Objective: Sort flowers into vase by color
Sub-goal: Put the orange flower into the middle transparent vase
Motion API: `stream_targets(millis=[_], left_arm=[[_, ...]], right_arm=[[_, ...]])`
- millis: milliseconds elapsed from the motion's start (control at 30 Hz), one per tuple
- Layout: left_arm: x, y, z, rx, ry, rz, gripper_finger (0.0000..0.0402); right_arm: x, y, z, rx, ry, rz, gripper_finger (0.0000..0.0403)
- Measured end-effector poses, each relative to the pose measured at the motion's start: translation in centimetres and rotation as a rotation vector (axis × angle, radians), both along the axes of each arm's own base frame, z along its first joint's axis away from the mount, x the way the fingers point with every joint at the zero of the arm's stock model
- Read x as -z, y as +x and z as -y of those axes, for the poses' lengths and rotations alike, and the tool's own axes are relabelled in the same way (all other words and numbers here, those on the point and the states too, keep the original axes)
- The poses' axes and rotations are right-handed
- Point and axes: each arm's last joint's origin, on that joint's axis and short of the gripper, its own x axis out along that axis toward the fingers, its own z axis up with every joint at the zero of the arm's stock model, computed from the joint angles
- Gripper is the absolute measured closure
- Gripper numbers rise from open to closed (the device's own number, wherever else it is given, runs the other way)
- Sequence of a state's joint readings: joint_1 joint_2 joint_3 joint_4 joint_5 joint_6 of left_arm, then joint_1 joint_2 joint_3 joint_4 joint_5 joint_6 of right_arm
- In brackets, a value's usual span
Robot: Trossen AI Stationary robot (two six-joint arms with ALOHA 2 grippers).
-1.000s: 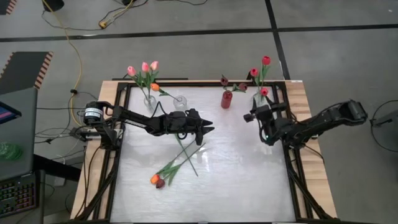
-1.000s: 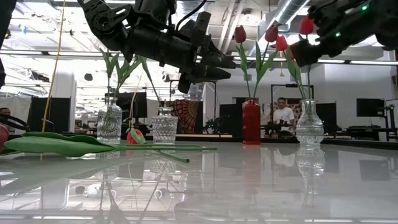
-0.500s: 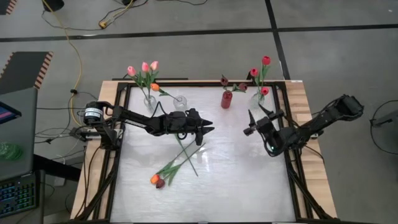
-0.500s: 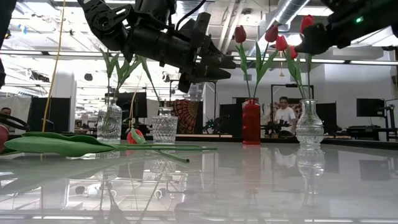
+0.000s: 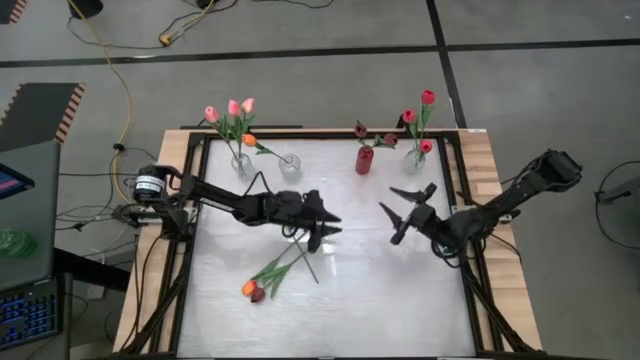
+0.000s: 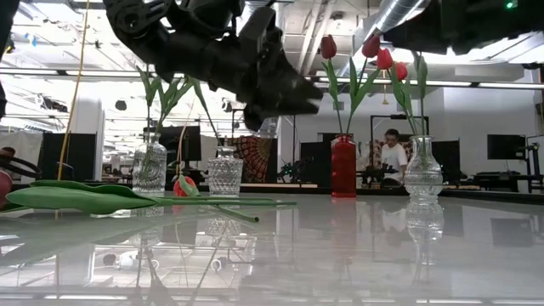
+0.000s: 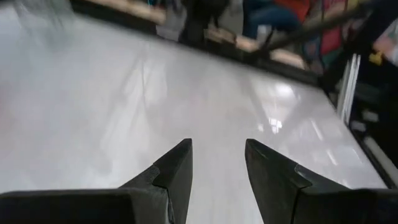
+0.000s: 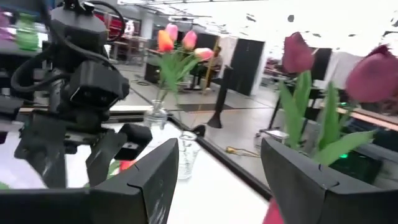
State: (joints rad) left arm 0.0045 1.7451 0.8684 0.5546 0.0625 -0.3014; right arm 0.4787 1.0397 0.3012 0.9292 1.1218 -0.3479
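Fingers spread and empty on my left gripper (image 5: 330,224) and right gripper (image 5: 401,207), I judge the two loose tulips (image 5: 278,268) lying mid-table light, floppy, best pinched mid-stem.

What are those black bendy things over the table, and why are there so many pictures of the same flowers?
Those are two robot arms. Each ends in a gripper with two fingers. One camera looks straight down: there you see the left gripper and the right gripper over the middle of the white table, both open and holding nothing. Another camera sits low on the table and looks across it. Two more ride on the arms' wrists, so you see each arm's own dark fingers up close.

At the back stand four vases: a clear vase with pink tulips, a small glass vase with an orange tulip, a red vase with dark tulips, and another clear vase with red tulips. Two loose tulips lie on the table, waiting to be sorted.
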Motion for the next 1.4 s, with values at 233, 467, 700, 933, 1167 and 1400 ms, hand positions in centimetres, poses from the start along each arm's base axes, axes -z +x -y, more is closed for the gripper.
stream_targets(millis=[233, 467, 700, 933, 1167, 1400], left_arm=[[1.9, -0.9, 1.7, -0.061, -0.199, -0.228, 0.0267], [3.2, -1.9, 2.2, -0.125, -0.477, -0.441, 0.0267], [3.4, -2.6, 2.2, -0.18, -0.657, -0.554, 0.0267], [1.6, -5.0, 1.7, -0.38, -0.658, -0.651, 0.0267], [0.0, -7.9, 0.9, -0.72, -0.655, -0.692, 0.0267], [1.4, -8.1, 0.1, -0.923, -0.621, -0.698, 0.0267]], right_arm=[[0.2, 0.4, 0.5, -0.052, 0.019, 0.01, 0.0147], [0.8, 0.6, 0.7, -0.077, -0.009, -0.046, 0.0147], [2.0, 0.7, 0.6, -0.077, -0.063, -0.181, 0.0147], [2.4, 0.6, 0.7, -0.076, -0.069, -0.22, 0.0147], [2.8, 0.7, 1.0, -0.059, -0.01, -0.208, 0.0147], [3.1, 0.8, 1.5, -0.033, 0.039, -0.204, 0.0147]])
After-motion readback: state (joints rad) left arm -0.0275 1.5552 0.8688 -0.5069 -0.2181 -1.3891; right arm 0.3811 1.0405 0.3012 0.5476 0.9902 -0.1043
